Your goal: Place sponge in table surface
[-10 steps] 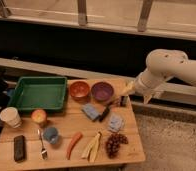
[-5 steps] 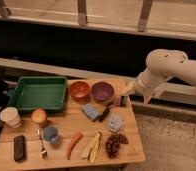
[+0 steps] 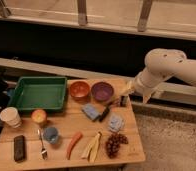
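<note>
The sponge is a medium-blue block lying flat on the table surface, a light tan plank tabletop, just in front of the orange and purple bowls. My gripper hangs at the end of the white arm that comes in from the right. It sits over the table's back right part, just right of the sponge and well above the wood. A dark slim thing lies on the table by the sponge's right edge. I cannot tell whether it touches the sponge.
A green tray stands back left. An orange bowl and a purple bowl stand behind the sponge. A paler grey-blue pad, grapes, banana, carrot, blue cup, fork and paper cup lie in front.
</note>
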`<state>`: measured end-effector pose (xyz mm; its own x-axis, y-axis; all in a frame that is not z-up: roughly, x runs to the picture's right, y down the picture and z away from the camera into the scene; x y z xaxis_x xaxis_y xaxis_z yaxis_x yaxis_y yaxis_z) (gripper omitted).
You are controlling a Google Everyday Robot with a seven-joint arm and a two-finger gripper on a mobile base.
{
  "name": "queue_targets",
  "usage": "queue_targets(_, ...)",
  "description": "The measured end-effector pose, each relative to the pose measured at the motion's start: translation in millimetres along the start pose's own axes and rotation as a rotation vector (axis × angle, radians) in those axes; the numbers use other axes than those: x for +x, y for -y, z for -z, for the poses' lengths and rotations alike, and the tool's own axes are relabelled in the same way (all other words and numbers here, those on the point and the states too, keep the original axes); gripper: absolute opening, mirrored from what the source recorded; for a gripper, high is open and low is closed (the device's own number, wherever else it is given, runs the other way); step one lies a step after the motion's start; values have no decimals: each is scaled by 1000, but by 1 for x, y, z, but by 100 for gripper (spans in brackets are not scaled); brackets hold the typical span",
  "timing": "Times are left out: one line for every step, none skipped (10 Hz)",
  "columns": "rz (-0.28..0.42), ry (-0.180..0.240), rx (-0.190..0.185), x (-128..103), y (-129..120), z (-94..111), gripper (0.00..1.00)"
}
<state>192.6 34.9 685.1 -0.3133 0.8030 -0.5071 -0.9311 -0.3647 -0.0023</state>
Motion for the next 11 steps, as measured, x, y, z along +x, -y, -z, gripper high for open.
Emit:
queue_targets(10,7,2,-1,-4,0,72)
queue_targets(28,13,7,-1,-10,-1,72)
queue_targets(42,13,8,-1,-15,-3,72)
queue_targets(53,11,7,-1,-19,-4,72)
queue_targets(71,5,4,-3,-29,-9,72)
queue_targets(94,-4,-4,-5,-45,-15,72)
queue_targets(116,-12,-6,-6,-58,-19,72)
queue_targets(141,-18,-10,-8,-75,-24,72)
queue_targets(166,-29,-20,-10,-97,-31,72)
queue_targets(188,-48,-31,-12,-119,-40,72)
queue_targets(204,-66,-37,-11,-134,-48,72)
